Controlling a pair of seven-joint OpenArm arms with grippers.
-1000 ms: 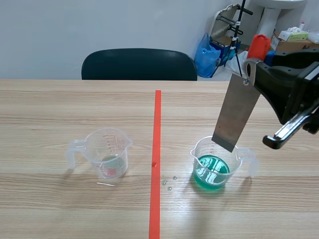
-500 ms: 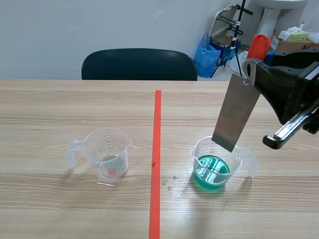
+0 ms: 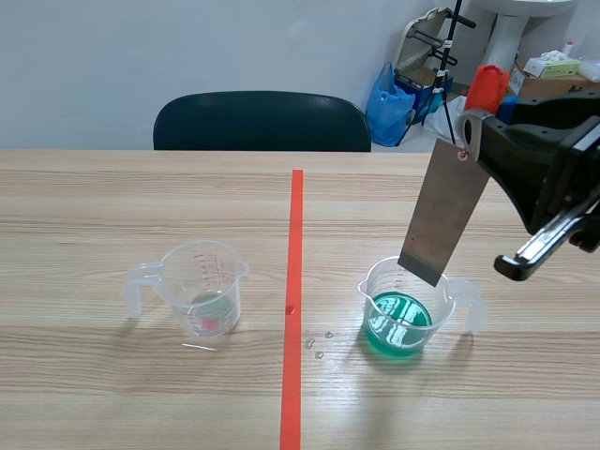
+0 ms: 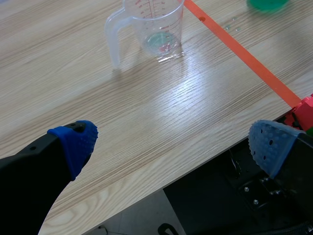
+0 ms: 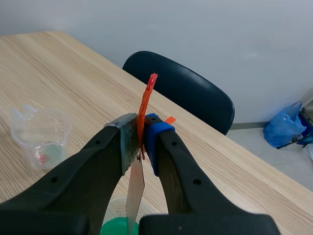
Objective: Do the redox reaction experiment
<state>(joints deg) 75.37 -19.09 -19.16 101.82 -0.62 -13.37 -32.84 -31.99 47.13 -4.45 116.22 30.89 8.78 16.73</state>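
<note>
A grey metal strip [image 3: 443, 212] hangs tilted from an orange-red clip [image 3: 487, 86], and my right gripper [image 3: 473, 127] is shut on that clip. The strip's lower end sits at about the rim of a clear beaker [image 3: 405, 307] holding green liquid, above the liquid's surface. In the right wrist view the clip [image 5: 146, 100] is pinched between the fingers of my right gripper [image 5: 141, 134], with the strip [image 5: 135, 196] dropping toward the green beaker [image 5: 117, 223]. A second clear beaker [image 3: 202, 286], nearly empty, stands left of the tape line. My left gripper [image 4: 171, 142] is open over the table's near edge, well short of that beaker [image 4: 156, 27].
An orange-red tape line [image 3: 294, 281] splits the wooden table. A few small droplets [image 3: 319, 344] lie between the line and the green beaker. A dark chair [image 3: 262, 120] stands behind the far edge, with bags and boxes [image 3: 553, 66] at the back right.
</note>
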